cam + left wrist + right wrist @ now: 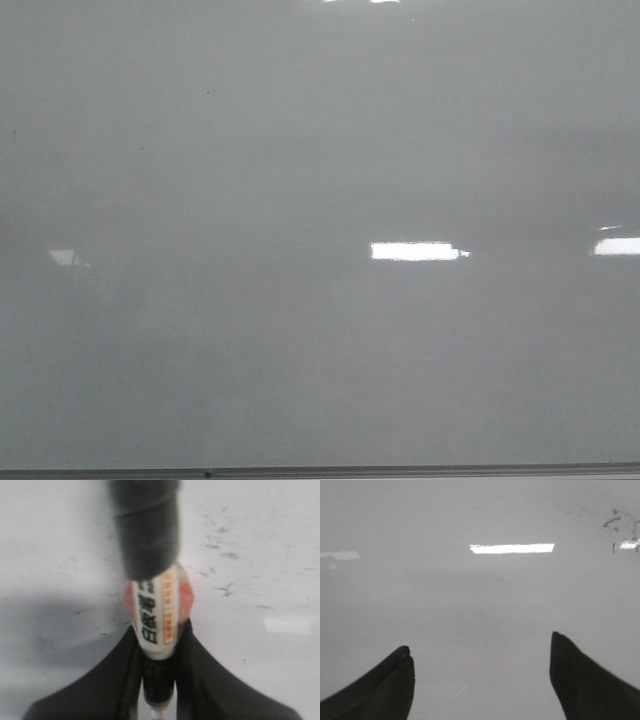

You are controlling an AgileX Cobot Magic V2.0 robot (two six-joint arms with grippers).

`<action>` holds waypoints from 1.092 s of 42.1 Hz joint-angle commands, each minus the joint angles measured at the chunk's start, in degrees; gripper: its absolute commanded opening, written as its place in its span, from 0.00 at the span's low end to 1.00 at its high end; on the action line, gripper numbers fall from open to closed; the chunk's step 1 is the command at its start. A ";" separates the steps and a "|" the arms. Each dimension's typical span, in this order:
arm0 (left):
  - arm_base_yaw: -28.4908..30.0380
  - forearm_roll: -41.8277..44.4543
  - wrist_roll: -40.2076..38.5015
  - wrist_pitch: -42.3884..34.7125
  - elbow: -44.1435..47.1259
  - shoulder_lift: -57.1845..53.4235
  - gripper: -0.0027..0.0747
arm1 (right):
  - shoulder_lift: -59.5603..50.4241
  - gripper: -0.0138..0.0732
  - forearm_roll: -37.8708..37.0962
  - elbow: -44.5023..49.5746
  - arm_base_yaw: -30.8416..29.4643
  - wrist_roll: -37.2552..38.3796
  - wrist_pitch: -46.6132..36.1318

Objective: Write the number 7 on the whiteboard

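Now left hand (157,667) clamps marker (159,615) over whiteboard (300,150) — right hand (482,672) spread, holding nothing.

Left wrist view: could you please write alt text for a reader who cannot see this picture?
The left gripper is shut on a whiteboard marker, a white barrel with orange and black print and a dark grey cap end pointing toward the camera. Behind it lies the glossy pale whiteboard, with faint dark smudges and one bright reflection; no drawn 7 shows.
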 commanded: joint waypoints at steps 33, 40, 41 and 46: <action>-35.27 -16.00 25.42 53.84 -17.91 -12.64 0.01 | 15.24 0.83 7.65 -9.92 8.25 -10.69 6.99; -46.54 -16.00 36.29 50.67 -17.91 -15.86 0.01 | 21.49 0.83 15.43 -14.62 16.88 -23.45 12.24; -48.68 -16.00 37.32 50.50 -17.91 -16.33 0.01 | 22.54 0.83 16.56 -15.55 18.58 -25.91 13.18; -56.40 -15.89 42.65 47.92 -17.91 -17.83 0.01 | 28.78 0.83 25.15 -21.15 27.99 -36.72 18.67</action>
